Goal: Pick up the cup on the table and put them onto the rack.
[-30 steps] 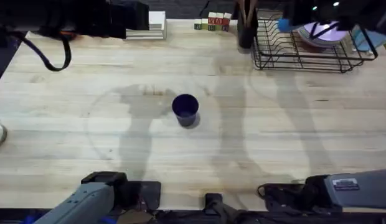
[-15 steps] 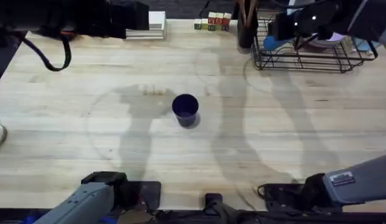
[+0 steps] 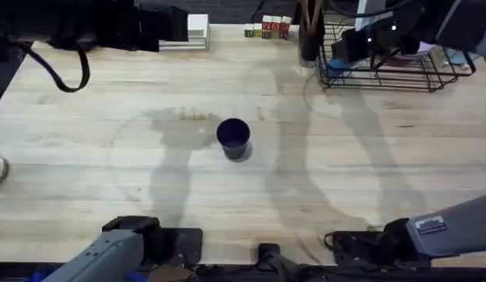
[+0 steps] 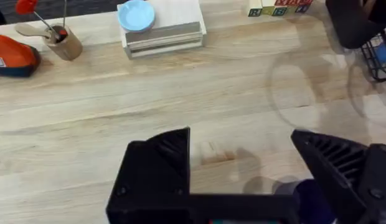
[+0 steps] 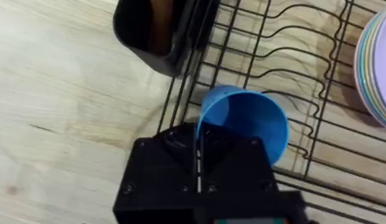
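Dark navy plastic tumbler (image 3: 233,137) upright mid pale light-wood butcher-block table (image 3: 368,172), untouched. Far left, left gripper (image 4: 243,180) spread wide, nothing between fingers. Far right, right gripper (image 5: 199,163) clamped on light sky-blue plastic tumbler (image 5: 246,124) over black wire dish rack (image 3: 384,70).

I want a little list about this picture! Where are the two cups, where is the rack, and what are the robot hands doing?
dark blue cup: upright near the middle of the table, nothing holding it
light blue cup: in the right gripper, over the rack
rack: black wire, far right corner of the table
plates: stacked in the rack
left gripper: open, above the table
cups left to move: the dark blue one
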`<action>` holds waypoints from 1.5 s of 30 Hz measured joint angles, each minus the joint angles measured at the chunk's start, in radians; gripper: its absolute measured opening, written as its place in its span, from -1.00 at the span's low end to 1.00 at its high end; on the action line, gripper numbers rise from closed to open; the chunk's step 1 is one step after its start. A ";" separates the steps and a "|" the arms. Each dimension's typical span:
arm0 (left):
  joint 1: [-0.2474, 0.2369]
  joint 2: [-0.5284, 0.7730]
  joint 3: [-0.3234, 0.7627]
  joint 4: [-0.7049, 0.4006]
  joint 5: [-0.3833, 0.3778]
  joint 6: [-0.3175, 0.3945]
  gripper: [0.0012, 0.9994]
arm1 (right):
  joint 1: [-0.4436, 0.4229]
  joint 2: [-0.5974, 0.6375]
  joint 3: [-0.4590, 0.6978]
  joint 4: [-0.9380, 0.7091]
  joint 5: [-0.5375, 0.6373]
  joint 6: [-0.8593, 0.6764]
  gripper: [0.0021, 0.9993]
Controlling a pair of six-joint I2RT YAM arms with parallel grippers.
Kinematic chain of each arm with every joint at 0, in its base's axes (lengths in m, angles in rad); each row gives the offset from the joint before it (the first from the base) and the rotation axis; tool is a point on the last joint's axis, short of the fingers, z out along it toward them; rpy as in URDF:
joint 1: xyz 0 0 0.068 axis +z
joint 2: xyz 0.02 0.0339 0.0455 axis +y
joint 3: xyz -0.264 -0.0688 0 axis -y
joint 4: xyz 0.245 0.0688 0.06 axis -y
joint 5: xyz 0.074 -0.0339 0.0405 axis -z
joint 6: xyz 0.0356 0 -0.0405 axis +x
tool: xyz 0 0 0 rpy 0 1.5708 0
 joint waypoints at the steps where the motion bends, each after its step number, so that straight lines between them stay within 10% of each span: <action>1: 0.000 0.000 0.000 0.000 0.000 0.000 0.99 | 0.000 0.000 0.000 0.002 0.000 -0.002 -0.81; 30: 0.000 0.000 0.000 0.000 0.000 0.000 0.99 | 0.000 -0.003 0.007 0.036 0.000 -0.007 -0.26; 45: 0.000 0.000 0.000 0.000 0.000 0.000 0.99 | 0.000 -0.227 0.016 0.002 0.000 -0.011 0.19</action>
